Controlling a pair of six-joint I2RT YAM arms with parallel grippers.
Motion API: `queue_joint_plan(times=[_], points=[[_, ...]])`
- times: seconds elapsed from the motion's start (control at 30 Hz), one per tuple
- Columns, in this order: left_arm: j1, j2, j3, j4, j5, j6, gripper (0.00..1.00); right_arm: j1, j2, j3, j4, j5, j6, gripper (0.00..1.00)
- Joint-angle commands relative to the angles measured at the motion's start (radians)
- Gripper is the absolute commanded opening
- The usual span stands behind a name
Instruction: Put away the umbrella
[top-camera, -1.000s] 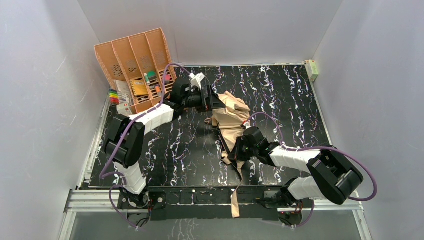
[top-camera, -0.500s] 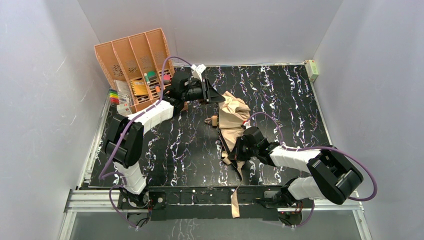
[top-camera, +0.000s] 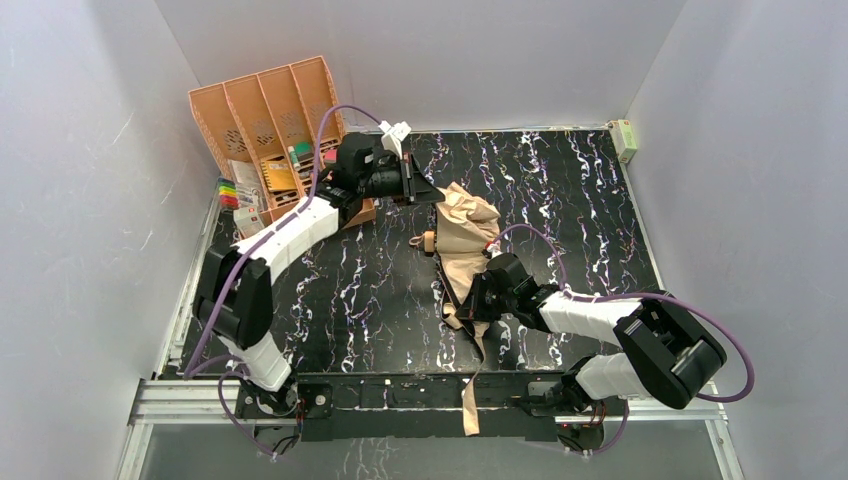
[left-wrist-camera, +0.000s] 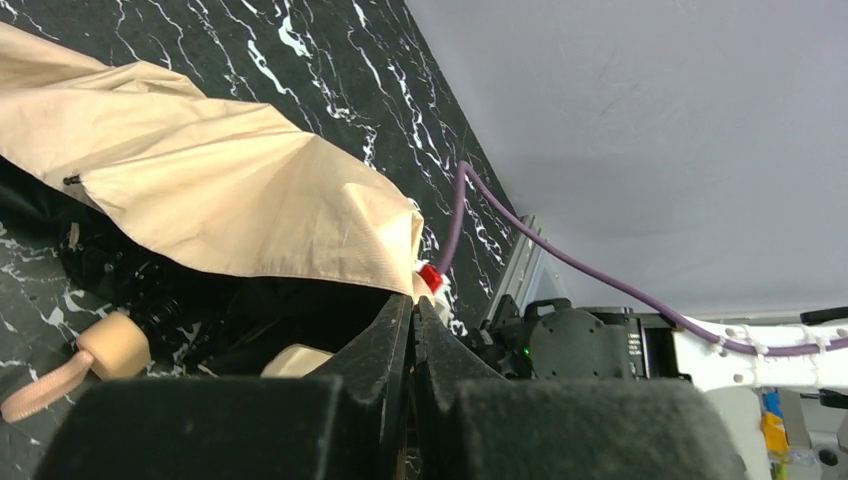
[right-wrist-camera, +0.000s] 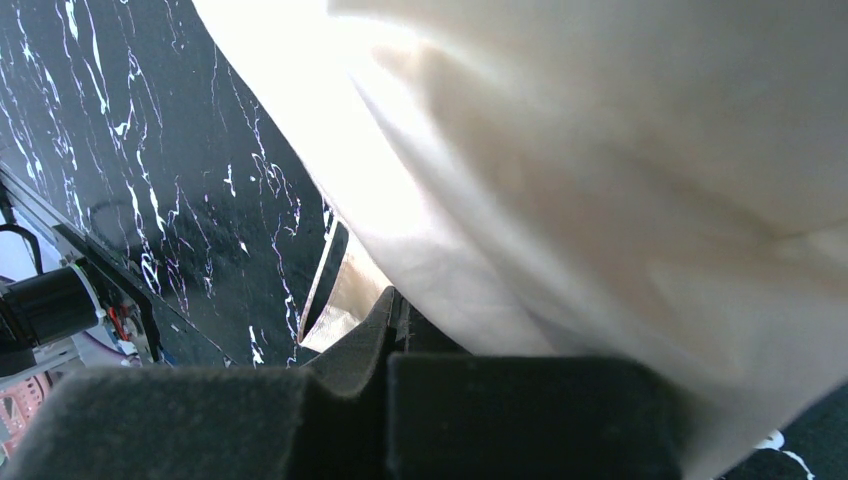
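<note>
The pale peach-beige umbrella (top-camera: 465, 235) lies half folded in the middle of the black marble table (top-camera: 330, 300), with its dark frame showing beneath. Its round handle (left-wrist-camera: 115, 345) and wrist loop (left-wrist-camera: 40, 390) rest on the table under the raised fabric (left-wrist-camera: 220, 190). My left gripper (top-camera: 440, 196) is shut at the canopy's far-left corner, and that fabric corner meets its tips (left-wrist-camera: 413, 305). My right gripper (top-camera: 472, 303) is shut at the umbrella's near end, where fabric (right-wrist-camera: 600, 150) drapes over its fingers (right-wrist-camera: 397, 300). A fabric strap (top-camera: 470, 400) hangs over the front edge.
An orange-peach slotted organizer (top-camera: 270, 120) stands at the back left, just behind my left arm, with cards and small items at its base. Coloured markers (top-camera: 228, 192) lie beside it. A small pale box (top-camera: 625, 138) sits in the back right corner. Grey walls enclose three sides.
My left gripper has gone from wide open over the umbrella's far end to shut at the fabric corner, drawing slightly back and up. The right arm has not moved.
</note>
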Motion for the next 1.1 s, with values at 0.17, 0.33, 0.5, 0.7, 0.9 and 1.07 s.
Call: queue_joint_plan(times=[0.17,0.33,0.5,0.7,0.9,1.07], points=[[-0.168,-0.265,-0.126,-0.054,-0.111,-0.004,0.0,-0.003,0.015,0.04,-0.043,0.056,0.001,0.0],[-0.271,-0.365,-0.245,0.014,-0.223,-0.077,0.0,-0.004,0.02,0.074,0.034,0.033,0.003,0.03],[-0.31,-0.43,-0.369,0.101,-0.298,-0.124,0.0,-0.003,-0.094,0.097,0.007,-0.008,0.01,0.17],[-0.313,-0.411,-0.407,0.129,-0.355,-0.123,0.0,-0.003,-0.366,0.126,-0.314,0.004,0.018,0.32],[-0.325,-0.347,-0.392,0.166,-0.338,-0.121,0.0,-0.003,-0.603,0.221,-0.744,0.191,0.048,0.28],[-0.4,-0.33,-0.428,0.154,-0.385,-0.092,0.0,-0.003,-0.62,0.41,-0.954,0.402,0.033,0.19]])
